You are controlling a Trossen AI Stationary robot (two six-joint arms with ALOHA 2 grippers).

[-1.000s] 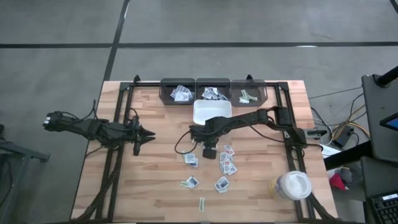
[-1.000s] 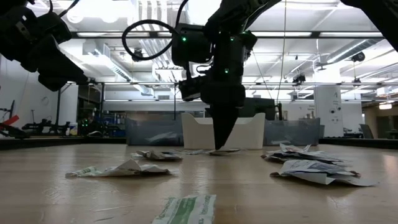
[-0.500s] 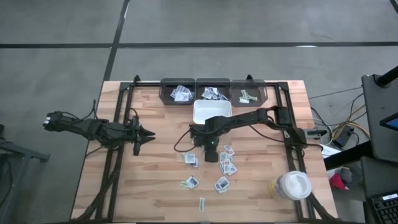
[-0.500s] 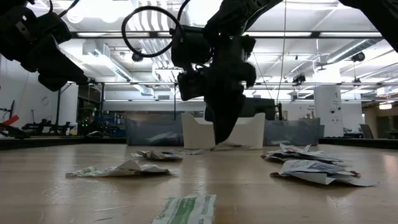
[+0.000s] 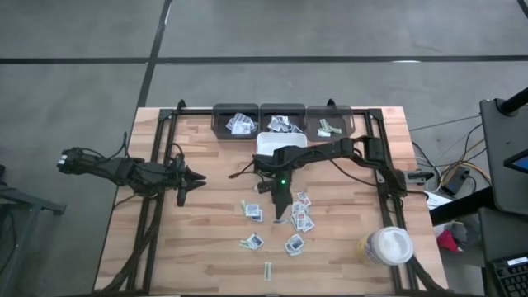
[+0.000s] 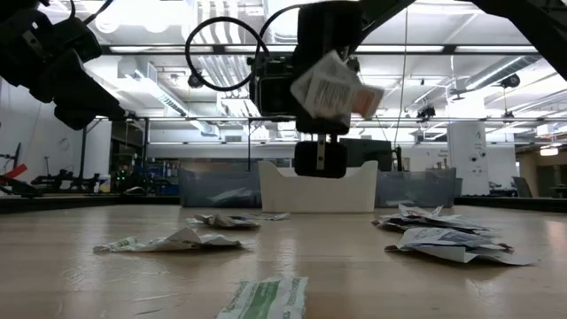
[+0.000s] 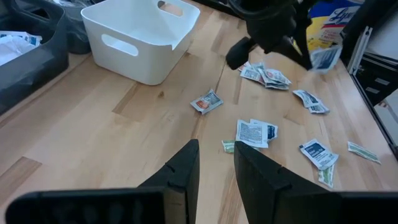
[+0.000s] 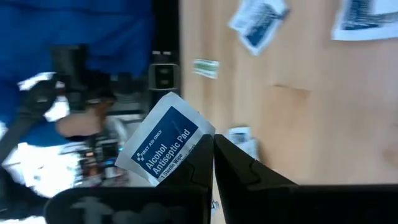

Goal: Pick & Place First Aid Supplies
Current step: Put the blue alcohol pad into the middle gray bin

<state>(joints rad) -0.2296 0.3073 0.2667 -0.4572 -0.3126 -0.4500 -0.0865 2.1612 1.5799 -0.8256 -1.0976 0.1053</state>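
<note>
Since the earlier frame, the right gripper (image 6: pixel 330 113) is raised off the table, an alcohol pad packet (image 8: pixel 163 149) pinched between closed fingers, just in front of the white tray (image 5: pixel 280 145). Carriage level to the correct bin (image 5: pixel 282 121) behind that tray is advised. Left gripper (image 5: pixel 195 176), narrowly parted and empty, is parked well left of the tray.

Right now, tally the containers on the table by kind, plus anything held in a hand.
Dark bins along the back edge: 3
White tray: 1
White-lidded jar: 1
Alcohol pad packet, pinched in the right hand: 1
Total: 5 containers and 1 held packet
</note>
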